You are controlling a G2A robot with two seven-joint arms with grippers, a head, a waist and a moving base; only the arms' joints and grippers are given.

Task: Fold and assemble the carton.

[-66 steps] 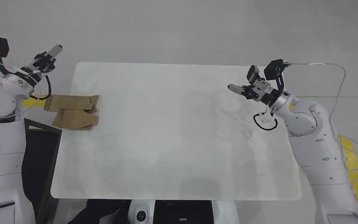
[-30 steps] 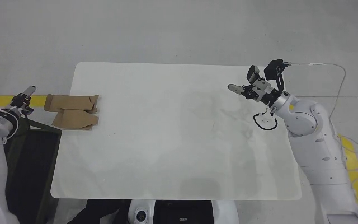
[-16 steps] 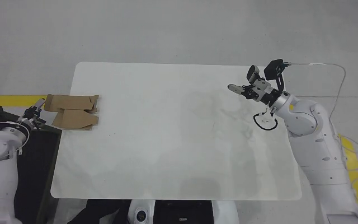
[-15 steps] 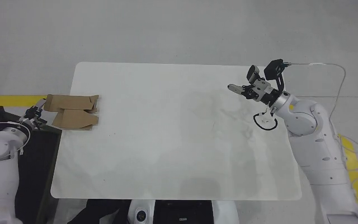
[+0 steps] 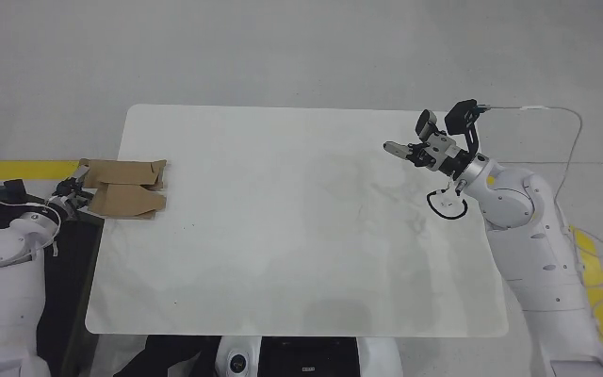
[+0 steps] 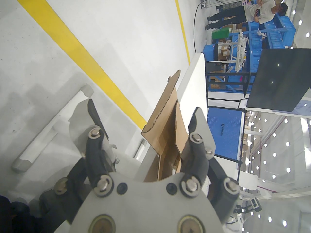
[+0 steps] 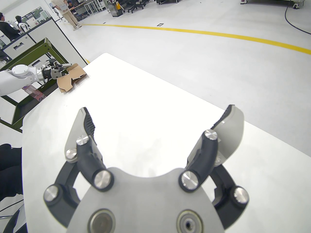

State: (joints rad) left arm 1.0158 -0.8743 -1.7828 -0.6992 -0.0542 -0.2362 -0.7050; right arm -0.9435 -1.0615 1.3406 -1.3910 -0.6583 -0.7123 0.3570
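Note:
A partly opened-up brown carton (image 5: 122,187) lies at the table's left edge, partly overhanging it. My left gripper (image 5: 81,192) is at the carton's outer end, off the table's side. In the left wrist view the left gripper (image 6: 143,112) is open and the carton's corrugated edge (image 6: 165,120) stands between its fingers, close to one pad (image 6: 194,122). My right gripper (image 5: 403,134) hovers open above the table's far right part, holding nothing. The right wrist view has the right gripper (image 7: 158,112) over bare tabletop, with the carton (image 7: 71,77) and left gripper (image 7: 57,70) far across.
The white table (image 5: 301,283) is bare apart from the carton. A dark green rack (image 5: 57,273) stands just off the table's left side, below my left arm. A cable (image 5: 528,109) runs behind the right arm.
My left arm has swung from beyond the table's far left corner down along its side and in to the carton's outer end. The carton and right arm have not moved.

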